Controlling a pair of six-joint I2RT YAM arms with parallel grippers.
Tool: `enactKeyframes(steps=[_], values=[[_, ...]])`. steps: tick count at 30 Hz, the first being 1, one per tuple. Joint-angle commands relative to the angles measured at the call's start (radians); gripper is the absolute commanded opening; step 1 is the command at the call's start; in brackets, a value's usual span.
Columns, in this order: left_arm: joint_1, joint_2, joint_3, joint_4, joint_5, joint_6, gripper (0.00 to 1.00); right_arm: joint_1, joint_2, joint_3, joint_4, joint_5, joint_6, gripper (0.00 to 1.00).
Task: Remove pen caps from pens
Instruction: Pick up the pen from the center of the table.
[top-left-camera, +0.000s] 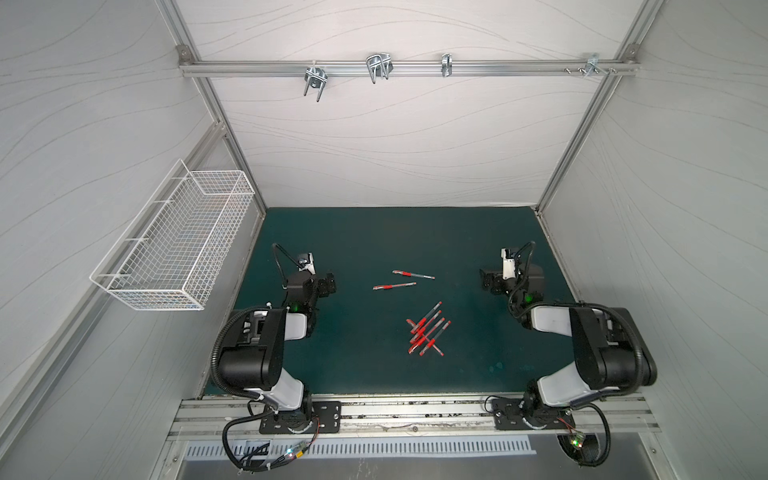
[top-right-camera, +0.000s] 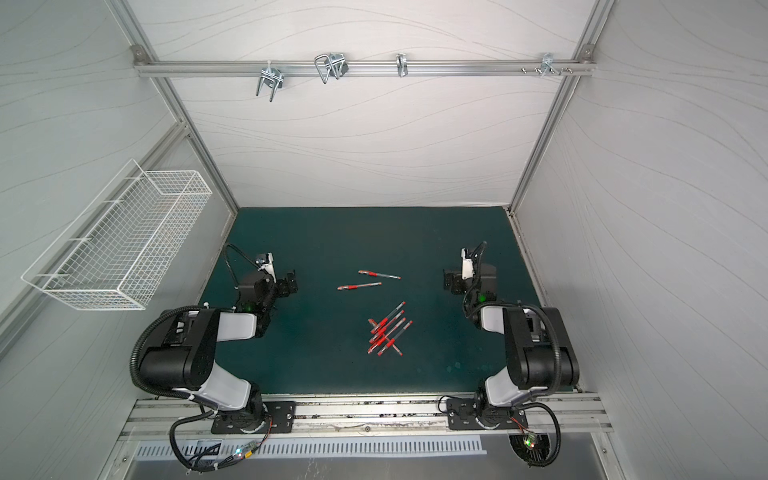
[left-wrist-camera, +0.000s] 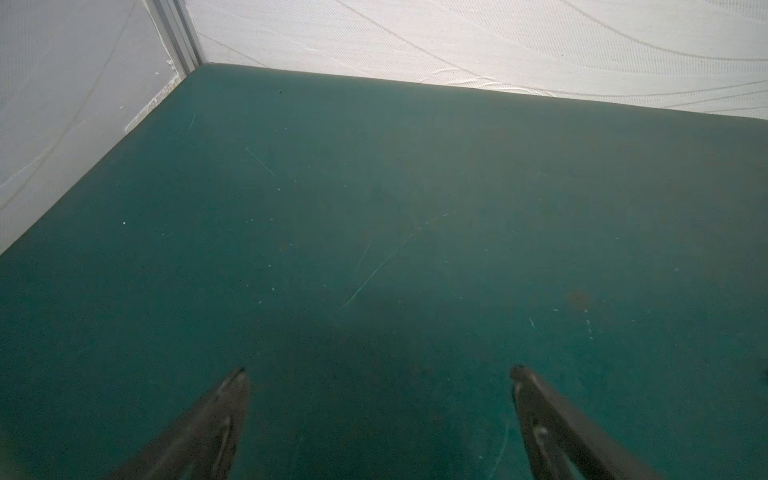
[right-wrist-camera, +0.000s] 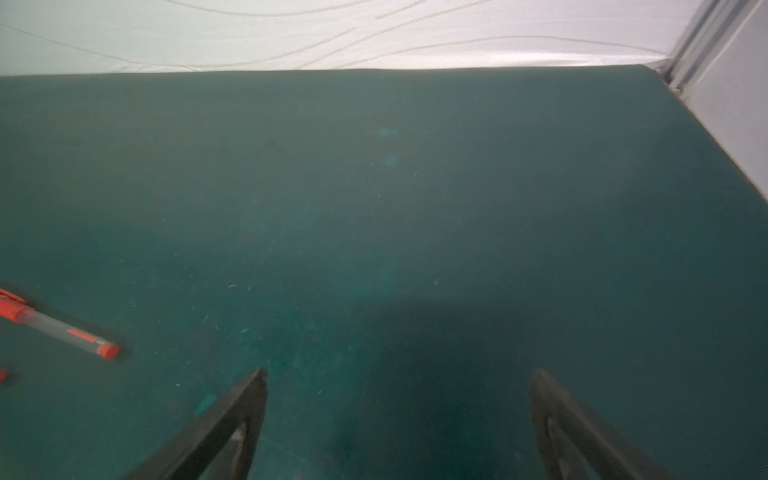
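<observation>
Left gripper (left-wrist-camera: 379, 369): we see jaws wide apart, empty | right gripper (right-wrist-camera: 400, 370): also released | pens (top-left-camera: 428, 330): piled mid-mat (top-left-camera: 353, 249), two more pens (top-left-camera: 413, 274) beyond, between the arms | pen cap (right-wrist-camera: 12, 307): on its pen.

I see my right tool (right-wrist-camera: 400, 371) with both fingers (right-wrist-camera: 232, 415) spread wide above the green worktop (right-wrist-camera: 415, 208), nothing between them. One pen (right-wrist-camera: 62, 328) lies flat on the worktop, apart from the tool, with its red cap (right-wrist-camera: 12, 306) on.
</observation>
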Motion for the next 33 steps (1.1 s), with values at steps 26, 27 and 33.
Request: enactKeyframes(steps=[26, 27, 33], values=[[-0.32, -0.055, 0.301, -0.563, 0.597, -0.522, 0.73, 0.308, 0.279, 0.66, -0.796, -0.311, -0.2, 0.63], [-0.32, -0.043, 0.299, -0.545, 0.626, -0.525, 0.71, 0.313, 0.311, 0.687, -0.822, -0.298, -0.213, 0.62], [-0.325, -0.041, 0.27, -0.554, 0.592, -0.471, 0.68, 0.354, 0.412, 0.791, -0.922, -0.201, -0.326, 0.57]])
